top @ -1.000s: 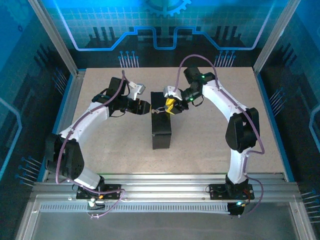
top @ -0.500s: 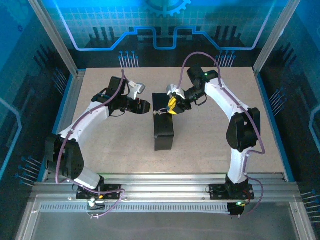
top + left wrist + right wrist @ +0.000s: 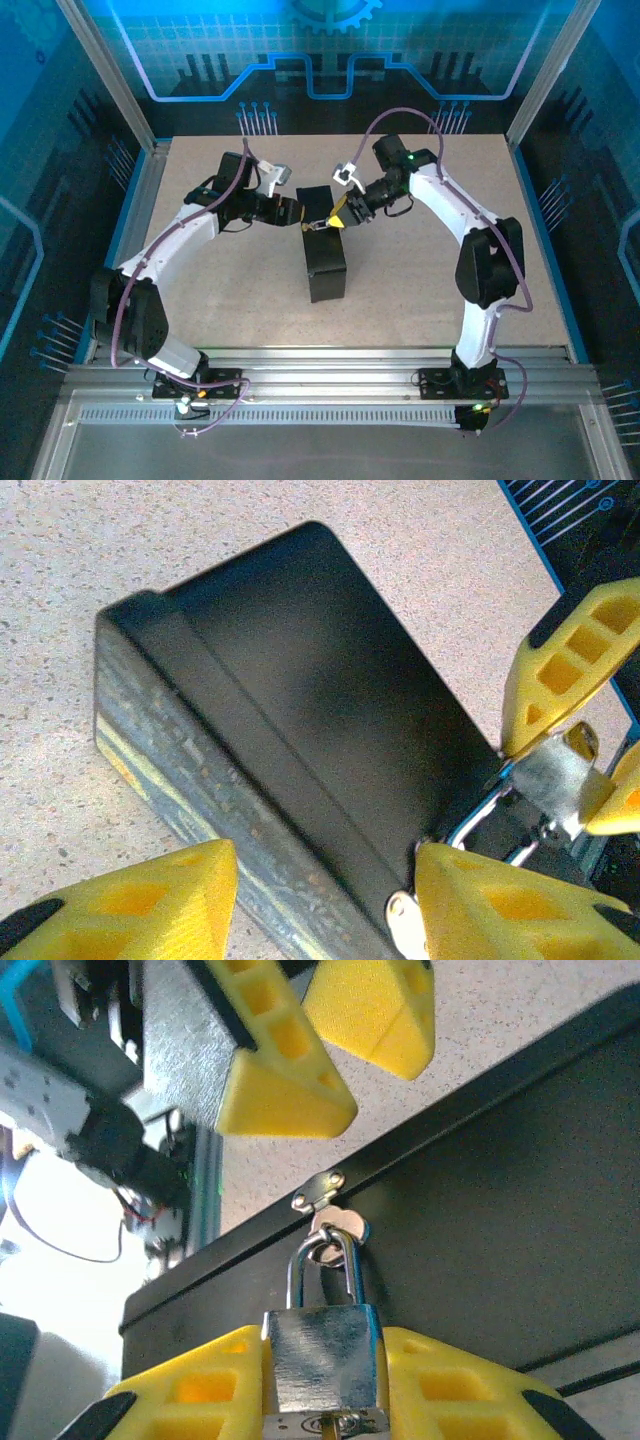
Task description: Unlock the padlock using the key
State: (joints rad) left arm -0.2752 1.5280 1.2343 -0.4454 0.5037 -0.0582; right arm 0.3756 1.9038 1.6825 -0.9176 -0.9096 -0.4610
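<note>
- Silver metal padlock point(image 3: 322, 1355): a very small body with a steel shackle point(image 3: 325, 1260) threaded through the hasp point(image 3: 318, 1192) on the upper edge of the dark box point(image 3: 300, 710). The box sits about mid-table point(image 3: 420, 290), somewhat nearer the near edge than the far one.
- Right gripper point(image 3: 338, 212): its yellow fingers are clenched on the padlock's two narrow sides. The keyway end point(image 3: 335, 1423) points toward the wrist. Whether a key is seated there is too small to tell.
- Left gripper point(image 3: 320, 880): its fingers are spread with nothing between them. It hovers just beside the hasp end of the box, and I cannot tell whether it touches it.
- Handling, judged: the lock is light, rigid and smooth, so it is likely to swivel on its shackle and slip between the pads if twisted.
- Hold point, judged: gripping across the narrow sides of the body, as now, leaves the keyway and shackle free. The box is light enough to drag along if the lock is pulled.
</note>
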